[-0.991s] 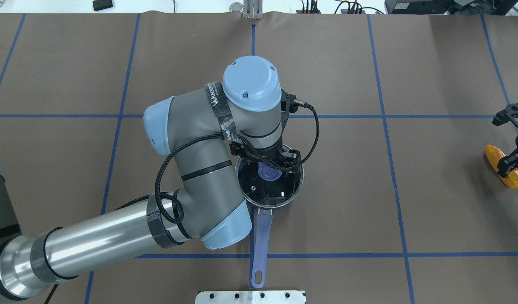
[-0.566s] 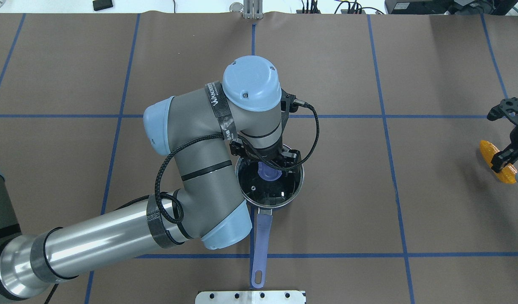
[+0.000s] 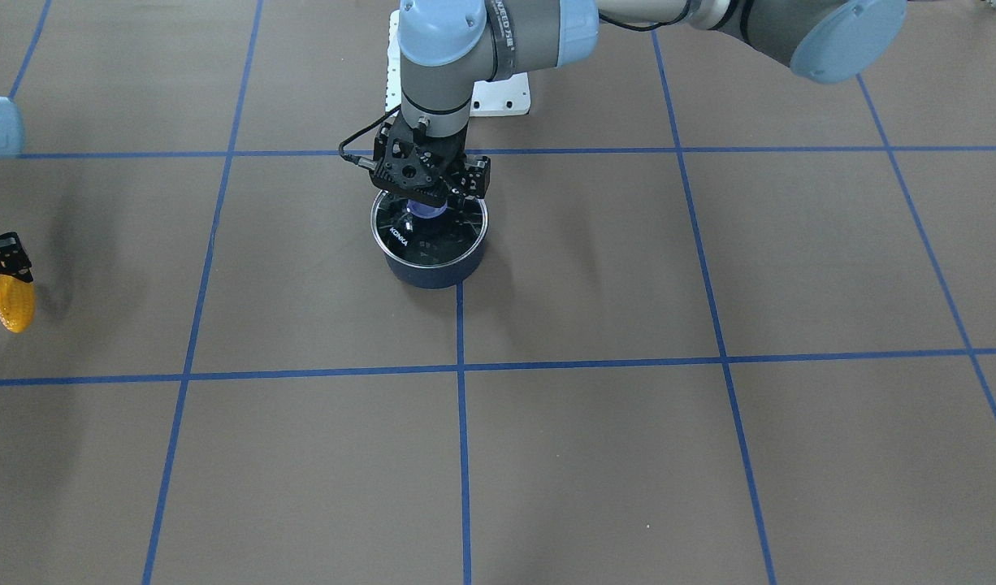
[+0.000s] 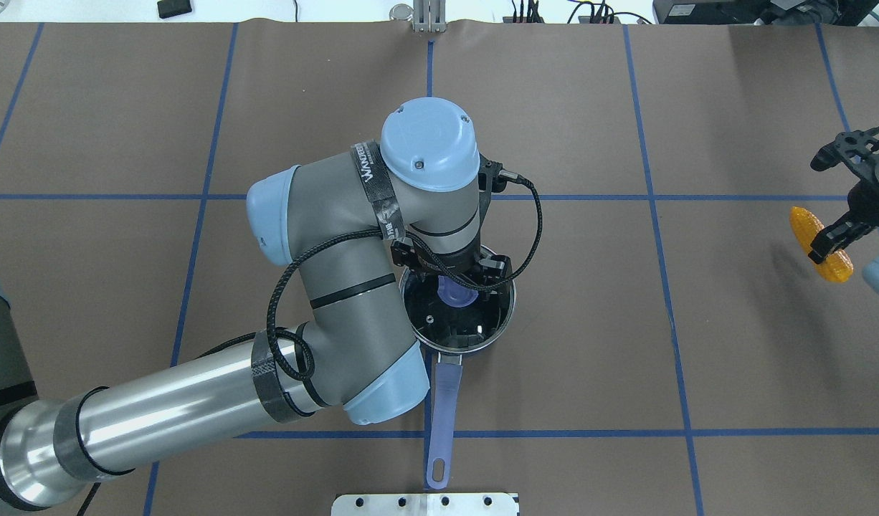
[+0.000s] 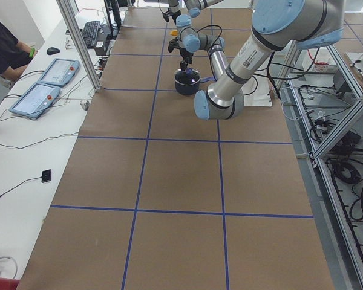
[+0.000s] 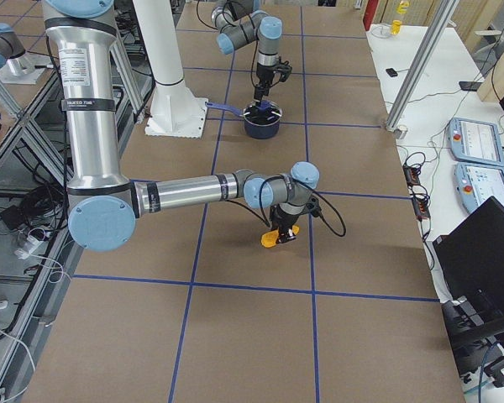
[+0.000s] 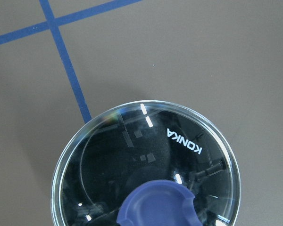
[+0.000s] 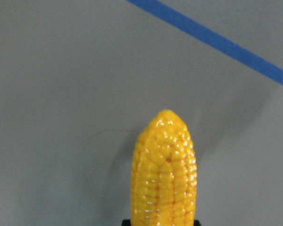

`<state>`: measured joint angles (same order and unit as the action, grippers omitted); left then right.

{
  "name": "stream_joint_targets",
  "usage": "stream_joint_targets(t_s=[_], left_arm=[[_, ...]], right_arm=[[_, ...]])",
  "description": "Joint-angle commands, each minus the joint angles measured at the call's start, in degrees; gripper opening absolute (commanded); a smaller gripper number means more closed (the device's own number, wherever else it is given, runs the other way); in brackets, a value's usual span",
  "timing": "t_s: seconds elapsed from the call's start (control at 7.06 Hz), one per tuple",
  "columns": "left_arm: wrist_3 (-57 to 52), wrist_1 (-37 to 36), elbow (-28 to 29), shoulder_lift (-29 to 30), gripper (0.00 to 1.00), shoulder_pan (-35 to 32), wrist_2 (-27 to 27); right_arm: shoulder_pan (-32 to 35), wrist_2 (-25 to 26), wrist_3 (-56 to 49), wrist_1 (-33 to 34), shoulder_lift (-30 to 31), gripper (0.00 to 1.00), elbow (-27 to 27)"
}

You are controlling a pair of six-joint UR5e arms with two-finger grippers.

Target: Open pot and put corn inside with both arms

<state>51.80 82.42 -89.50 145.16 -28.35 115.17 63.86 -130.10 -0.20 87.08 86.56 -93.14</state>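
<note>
The dark navy pot (image 3: 433, 272) stands mid-table with its purple-blue handle (image 4: 443, 408) pointing toward the robot. The glass lid (image 7: 146, 155) sits on it. My left gripper (image 4: 455, 285) reaches straight down and straddles the lid's blue knob (image 7: 155, 207). Its fingers are open and do not grip the knob. My right gripper (image 4: 830, 240) is shut on the orange-yellow corn (image 4: 805, 222) and holds it above the table at the far right. The corn also shows in the right wrist view (image 8: 164, 169) and at the left edge of the front view (image 3: 12, 302).
Brown table cover with a blue tape grid. The white mounting plate (image 4: 425, 504) lies at the near edge behind the pot handle. A side desk with control pendants (image 5: 54, 72) and a seated person (image 5: 0, 48) lies beyond the far edge.
My right gripper has moved the corn up off the table and a little toward the pot. The left arm's elbow and wrist shifted slightly. The lid and pot have not moved.
</note>
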Motion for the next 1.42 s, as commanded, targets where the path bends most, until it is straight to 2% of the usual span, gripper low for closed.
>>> stream_joint_targets(t_s=[0.0,0.28,0.42,0.57,0.71,1.27], left_arm=[[0.05,0.63,0.73,-0.14,0.99,0.83,-0.03],[1.36,3.35,2.66,-0.05,0.98,1.19,-0.03],[1.98,3.36,2.58,-0.05,0.85,1.19,-0.03],[1.99,3.18,2.32,-0.05,0.65,1.10,0.15],[2.07,3.09,2.23,-0.05,0.58,1.10,0.15],[1.81,2.57,0.04,-0.32,0.56,-0.91,0.41]], right_arm=[[0.39,-0.50,0.02,-0.07,-0.25,0.27,-0.29],[0.48,-0.50,0.02,-0.07,-0.17,0.27,-0.47],[0.48,-0.50,0.02,-0.07,-0.17,0.27,-0.47],[0.48,-0.42,0.02,-0.07,-0.25,0.27,-0.55],[0.48,-0.42,0.11,-0.07,-0.34,0.28,-0.64],[0.48,-0.85,0.46,0.28,-1.56,0.27,-2.22]])
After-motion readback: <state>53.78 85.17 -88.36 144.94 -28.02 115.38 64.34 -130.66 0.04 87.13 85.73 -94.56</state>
